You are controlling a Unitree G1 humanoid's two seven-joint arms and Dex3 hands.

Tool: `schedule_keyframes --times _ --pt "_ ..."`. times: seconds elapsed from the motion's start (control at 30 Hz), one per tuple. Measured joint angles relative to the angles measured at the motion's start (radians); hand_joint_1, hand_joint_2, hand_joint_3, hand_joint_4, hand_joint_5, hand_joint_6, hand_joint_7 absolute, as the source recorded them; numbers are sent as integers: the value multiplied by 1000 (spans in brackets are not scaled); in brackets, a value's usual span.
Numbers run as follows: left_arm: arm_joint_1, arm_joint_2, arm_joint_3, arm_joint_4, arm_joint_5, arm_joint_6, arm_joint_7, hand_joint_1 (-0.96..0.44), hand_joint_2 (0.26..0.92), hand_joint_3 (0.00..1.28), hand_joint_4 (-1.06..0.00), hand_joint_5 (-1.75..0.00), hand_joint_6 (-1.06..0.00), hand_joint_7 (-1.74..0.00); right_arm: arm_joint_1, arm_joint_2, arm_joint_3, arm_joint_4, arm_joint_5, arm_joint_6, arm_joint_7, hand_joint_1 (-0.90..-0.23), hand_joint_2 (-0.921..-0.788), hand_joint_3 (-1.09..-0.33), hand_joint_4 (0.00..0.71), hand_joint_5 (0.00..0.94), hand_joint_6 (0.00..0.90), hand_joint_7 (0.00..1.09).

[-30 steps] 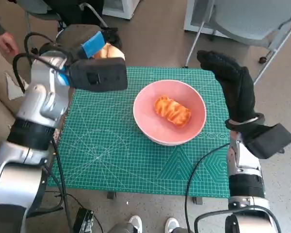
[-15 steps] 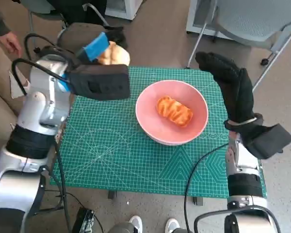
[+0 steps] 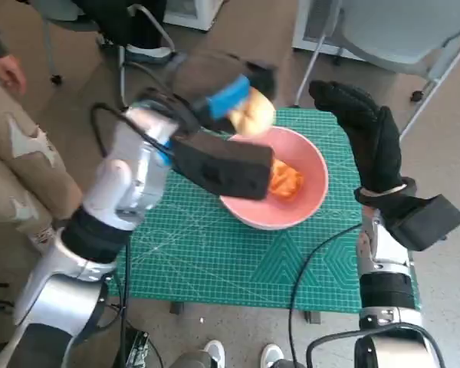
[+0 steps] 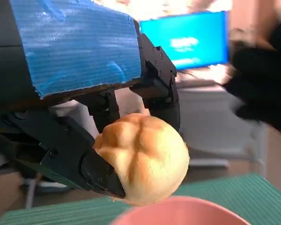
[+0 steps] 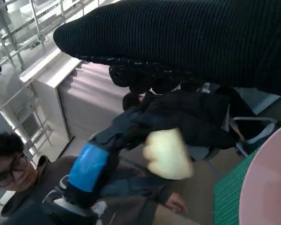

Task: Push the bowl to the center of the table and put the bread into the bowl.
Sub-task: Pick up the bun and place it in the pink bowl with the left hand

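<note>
Head view: we see our left hand (image 3: pixel 241 96) pinching a pale bread roll (image 3: pixel 252 115) over the pink bowl's (image 3: pixel 307 203) far rim; our right hand's (image 3: pixel 372 142) fingers are spread raised well above the bench, to the right of the bowl.

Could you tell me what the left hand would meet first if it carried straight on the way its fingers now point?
Probably the pink bowl. The left hand holds a bread roll above the bowl's far rim, fingers reaching towards it, so going on would likely bring the roll over the bowl, where another piece of bread lies. Depth is unclear.
</note>
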Motion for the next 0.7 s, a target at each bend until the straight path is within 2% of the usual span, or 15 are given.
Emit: schedule_keyframes --times 0.1,0.17,0.4,0.7 --pt "-14 -23 -13 42 1 -23 0 1 915 94 -615 -1352 -681 -1009 5 -7 -4 -7 1 0 0 -685 -921 -884 153 2 0 456" --pt "-23 -39 -16 69 -1 -32 1 2 876 190 -591 -1427 -667 -988 10 -9 -5 -13 1 0 0 -686 -921 -884 153 3 -1 457" --pt "-30 -95 -16 126 -3 -36 10 2 749 437 -603 -1468 -623 -1059 38 -12 -6 -43 -5 4 -14 -687 -921 -883 153 4 2 454" --pt "-44 -133 -19 222 -3 -46 17 1 733 460 -651 -1346 -562 -1207 69 -14 -7 -85 -24 17 -58 -690 -921 -881 155 4 1 465"
